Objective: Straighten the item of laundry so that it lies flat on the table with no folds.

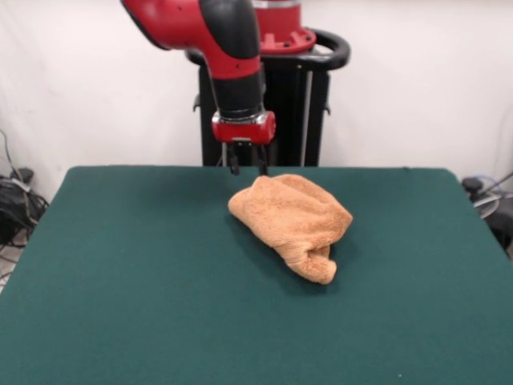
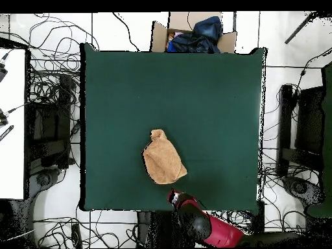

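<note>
The orange-tan towel [image 1: 292,220] lies bunched and folded over itself in a lump near the middle of the dark green table [image 1: 120,281]. One rolled end points toward the near side. My gripper [image 1: 247,168] hangs open and empty just above the table at the towel's far edge, near the robot's side of the table. In the overhead view the towel [image 2: 163,161] sits toward the base side of the table [image 2: 214,97]. The red arm [image 2: 194,220] covers the gripper there, just below the towel's lower right corner.
The black pedestal [image 1: 264,112] stands behind the table's far edge. A cardboard box [image 2: 194,34] with dark blue cloth sits beyond the table's opposite edge. Cables and equipment [image 2: 45,130] lie on the floor around the table.
</note>
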Robot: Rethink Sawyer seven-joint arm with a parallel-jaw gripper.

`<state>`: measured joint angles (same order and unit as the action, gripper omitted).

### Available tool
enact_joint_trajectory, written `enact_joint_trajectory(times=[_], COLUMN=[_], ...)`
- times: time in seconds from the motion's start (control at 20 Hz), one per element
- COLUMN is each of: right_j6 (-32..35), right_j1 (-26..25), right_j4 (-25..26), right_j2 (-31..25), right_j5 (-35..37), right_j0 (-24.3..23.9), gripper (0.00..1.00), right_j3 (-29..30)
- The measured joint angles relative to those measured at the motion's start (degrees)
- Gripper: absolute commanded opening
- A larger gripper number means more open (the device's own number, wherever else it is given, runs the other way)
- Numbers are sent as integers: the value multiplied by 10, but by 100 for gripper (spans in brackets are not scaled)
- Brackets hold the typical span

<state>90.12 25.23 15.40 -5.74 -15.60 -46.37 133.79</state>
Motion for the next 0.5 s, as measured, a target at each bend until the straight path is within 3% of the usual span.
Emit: enact_joint_trajectory(times=[0.5], right_j6=[0], right_j1=[0], right_j4=[-19], right_j2=[-14], right_j5=[14], right_j0=[-18], gripper=[100], right_j3=[9])
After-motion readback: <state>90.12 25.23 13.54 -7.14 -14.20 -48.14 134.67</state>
